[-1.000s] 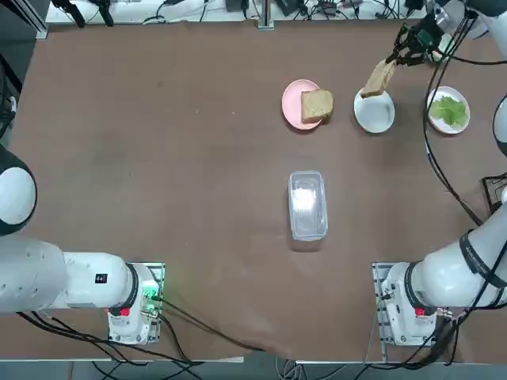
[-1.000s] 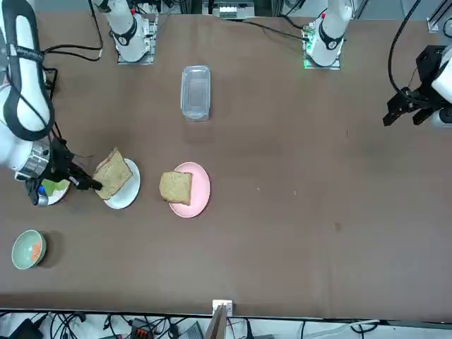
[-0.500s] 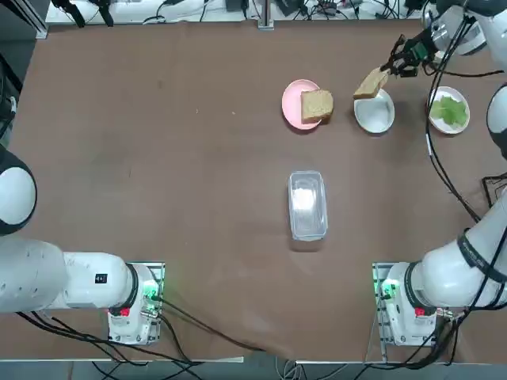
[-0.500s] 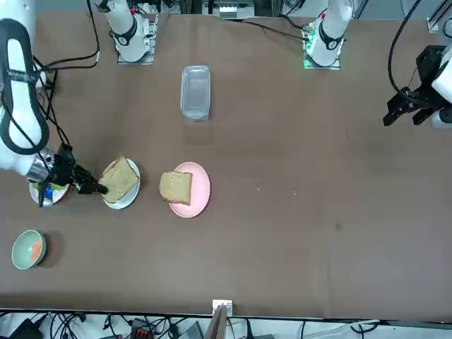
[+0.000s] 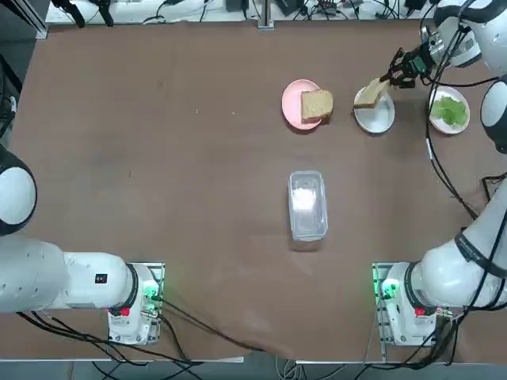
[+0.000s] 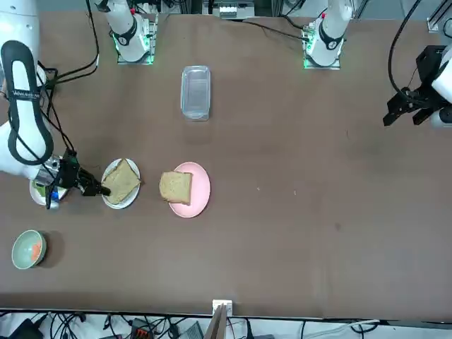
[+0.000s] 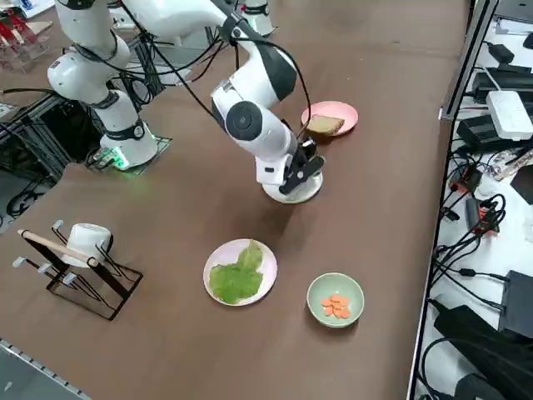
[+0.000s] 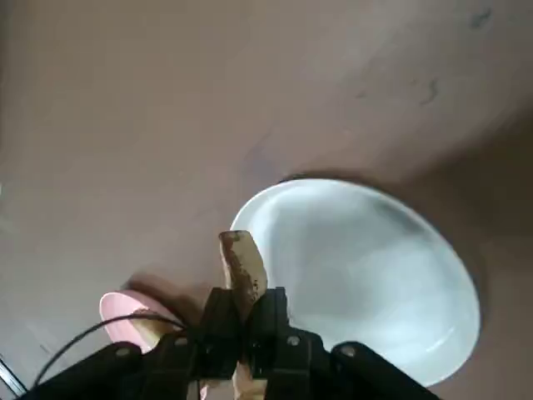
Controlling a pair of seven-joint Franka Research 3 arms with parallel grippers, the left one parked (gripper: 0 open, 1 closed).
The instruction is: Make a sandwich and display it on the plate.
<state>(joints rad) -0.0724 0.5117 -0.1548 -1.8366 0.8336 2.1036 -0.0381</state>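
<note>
Taken from left to right in the overhead view, a clear container [image 5: 307,204] is seen mid-desk, then a pink plate [image 5: 294,103] carrying one bread slice [image 5: 317,104], then the white plate [image 5: 375,112], then a plate with a lettuce leaf [image 5: 449,110]. The second bread slice [image 5: 371,93] is clenched at its edge by the right gripper [image 5: 388,80] and is held tilted over the white plate's rim. The step in hand is judged to be laying the sandwich's base slice; lowering it flat and letting go would be called for next. Contact between slice and plate cannot be made out. A bowl of orange bits [image 7: 336,300] is seen only from other cameras.
</note>
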